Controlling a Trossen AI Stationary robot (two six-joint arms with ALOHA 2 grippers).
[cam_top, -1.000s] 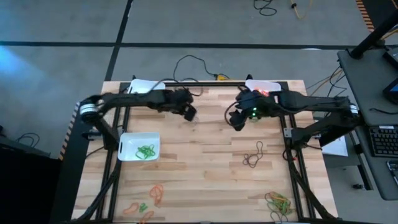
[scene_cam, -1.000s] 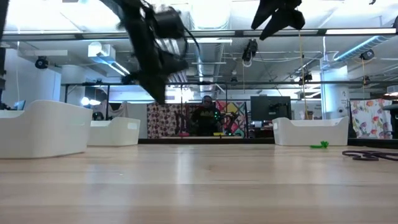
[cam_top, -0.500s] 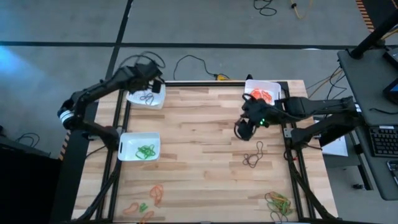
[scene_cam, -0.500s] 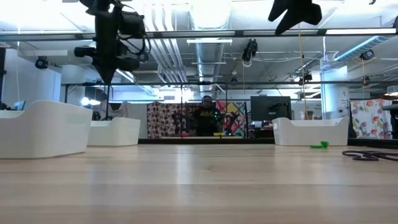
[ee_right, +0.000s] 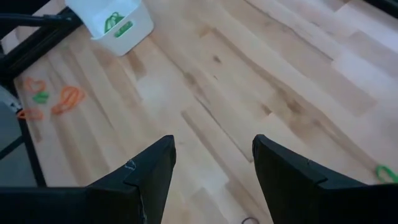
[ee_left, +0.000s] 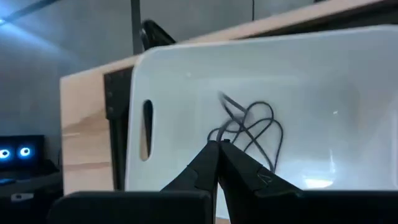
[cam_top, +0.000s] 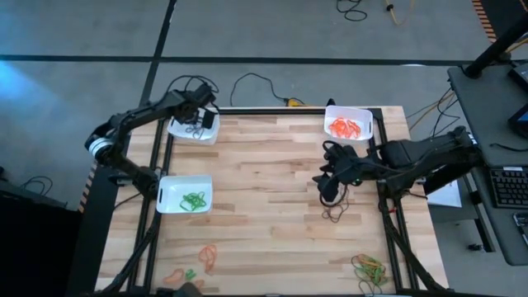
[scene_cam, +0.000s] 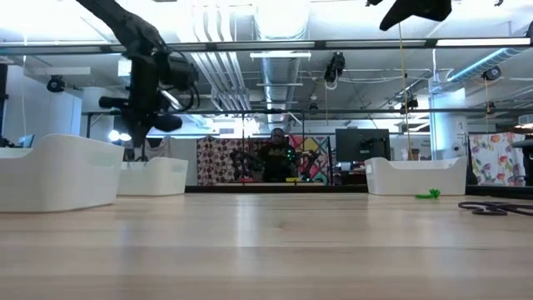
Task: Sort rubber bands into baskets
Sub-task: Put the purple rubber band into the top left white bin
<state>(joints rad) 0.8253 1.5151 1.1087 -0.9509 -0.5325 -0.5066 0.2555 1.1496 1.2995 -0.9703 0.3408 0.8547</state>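
Light butcher-block wooden table (cam_top: 264,206) on a dark frame, grey floor around it. Three white shallow plastic baskets: far-left one (cam_top: 183,133) holds dark rubber bands (ee_left: 252,127); near-left one (cam_top: 169,196) holds green bands (cam_top: 195,200); far-right one (cam_top: 363,115) holds orange bands (cam_top: 346,127). Left gripper (ee_left: 219,148) hangs over the far-left basket, fingertips pressed together, a dark band between them. Right gripper (ee_right: 211,155) hovers above bare wood at mid-right, fingers spread apart, near loose dark bands (cam_top: 337,207). Mixed loose bands (cam_top: 370,267) at the front-right corner, orange and green ones (cam_top: 198,262) front-left. Beyond the table: ceiling pipes, a monitor (scene_cam: 361,143), patterned cloth (scene_cam: 498,158).
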